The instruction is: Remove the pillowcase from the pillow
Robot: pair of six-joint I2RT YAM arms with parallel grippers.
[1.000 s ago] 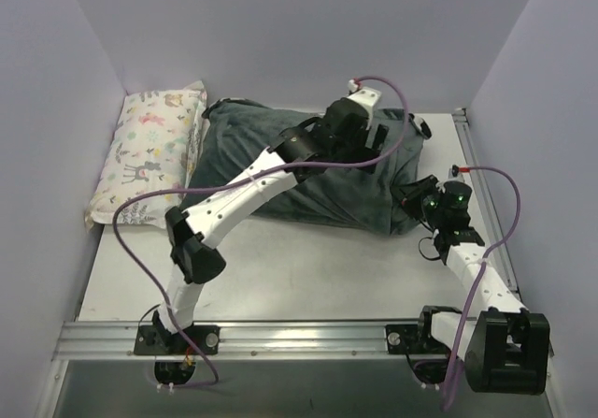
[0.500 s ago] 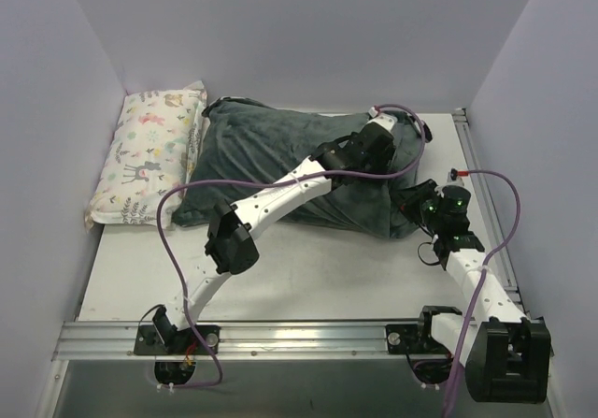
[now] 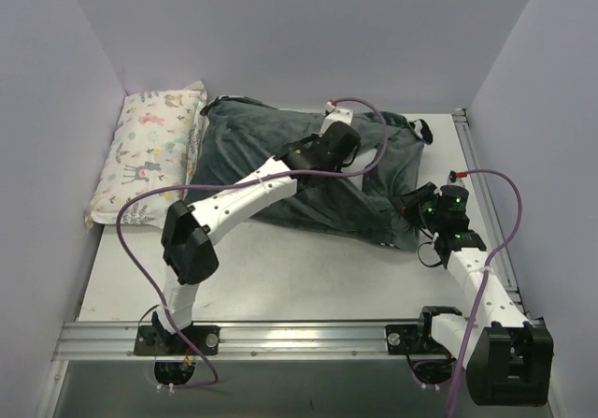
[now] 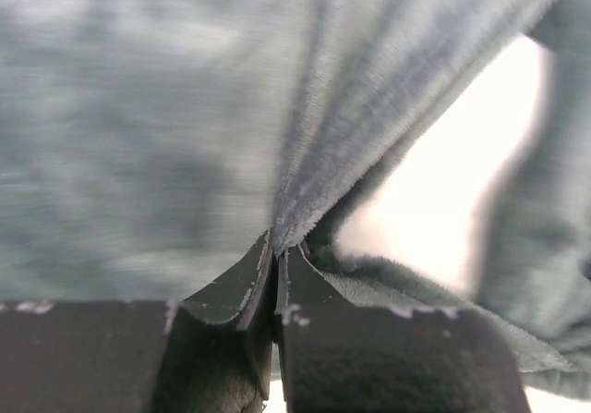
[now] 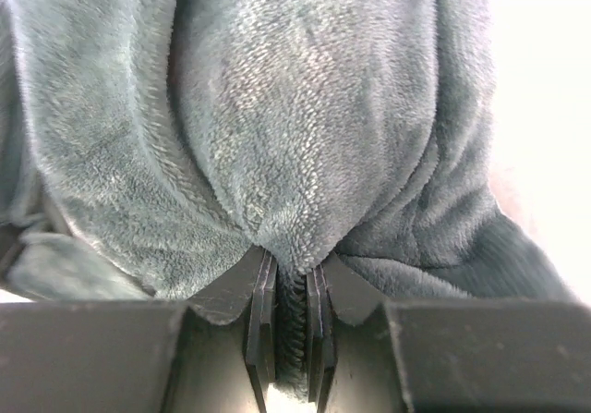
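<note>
both fingers clenched on grey plush

my left fingers (image 4: 262,279) are pinched tight on a ridge of the pillowcase (image 3: 238,142), near its middle. my right fingers (image 5: 266,288) clamp a fold at its near right corner. it lies limp, grey face out, across the far half of the table (image 3: 308,278), just beside the animal-print pillow (image 3: 149,151). the pale patch past my left fingers may be the pillow; i cannot tell.

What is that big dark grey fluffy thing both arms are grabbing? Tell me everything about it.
The pillowcase is a large soft cover, dark slate-grey and plush like fleece, lying rumpled across the table. It looks empty and lies in limp folds. The left arm pinches a ridge near its middle, the right arm its right corner, both jaws shut on fabric.
</note>
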